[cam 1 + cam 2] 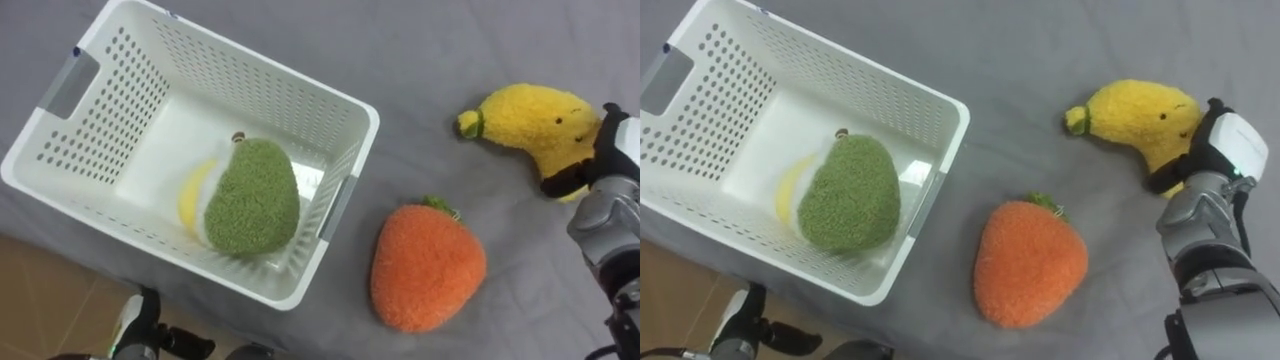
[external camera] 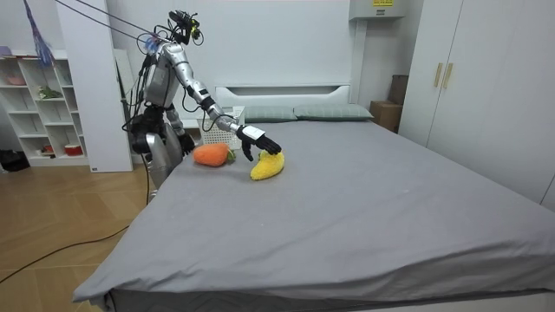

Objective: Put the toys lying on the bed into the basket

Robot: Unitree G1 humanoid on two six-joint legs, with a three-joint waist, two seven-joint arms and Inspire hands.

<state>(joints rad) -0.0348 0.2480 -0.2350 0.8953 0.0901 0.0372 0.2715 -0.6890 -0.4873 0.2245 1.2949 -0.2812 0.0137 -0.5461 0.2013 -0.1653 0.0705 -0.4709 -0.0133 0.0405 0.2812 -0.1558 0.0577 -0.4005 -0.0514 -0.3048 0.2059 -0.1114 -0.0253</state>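
Observation:
A yellow banana plush (image 1: 525, 125) lies on the grey bed at the right. My right hand (image 1: 605, 150) rests on its right end, dark fingers (image 2: 264, 144) spread and fairly straight over it. An orange plush with a green top (image 1: 428, 265) lies on the sheet between the banana and the basket. The white perforated basket (image 1: 100, 100) stands at the left near the bed's edge, with a green avocado plush (image 1: 252, 198) inside, lying over something yellow. My left hand (image 1: 138, 322) hangs low by the bed's edge at the bottom left.
I stand at the bed's side by its head end, right arm stretched over the mattress (image 2: 364, 199). Wooden floor (image 1: 50, 290) shows beyond the bed's edge. Pillows (image 2: 321, 113) lie at the headboard; a white shelf unit (image 2: 43, 104) stands behind me.

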